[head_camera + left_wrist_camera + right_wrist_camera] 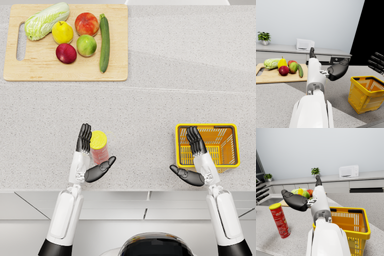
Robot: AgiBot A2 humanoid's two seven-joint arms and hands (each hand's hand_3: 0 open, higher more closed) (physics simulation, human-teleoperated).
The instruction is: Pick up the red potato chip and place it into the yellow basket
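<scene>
The grey speckled worktop (150, 110) carries everything. A wooden cutting board (30, 72) lies at its far side, well apart from the yellow basket (207, 126), and holds a cabbage (47, 20), a cucumber (104, 42), a yellow pear (62, 33), a red-orange apple (86, 23), a green mango (86, 45) and a dark red apple (66, 53). The basket sits on the worktop with the right hand (192, 160) at its near left corner, fingers (195, 140) over the rim, spread and straight, thumb out to the side, holding nothing. The red potato chip can (99, 148), yellow lid up, stands upright on the worktop well to the left of the basket. The left hand (89, 155) brackets it: fingers (84, 137) straight and apart just beside its left, thumb just below it; whether they touch it I cannot tell
</scene>
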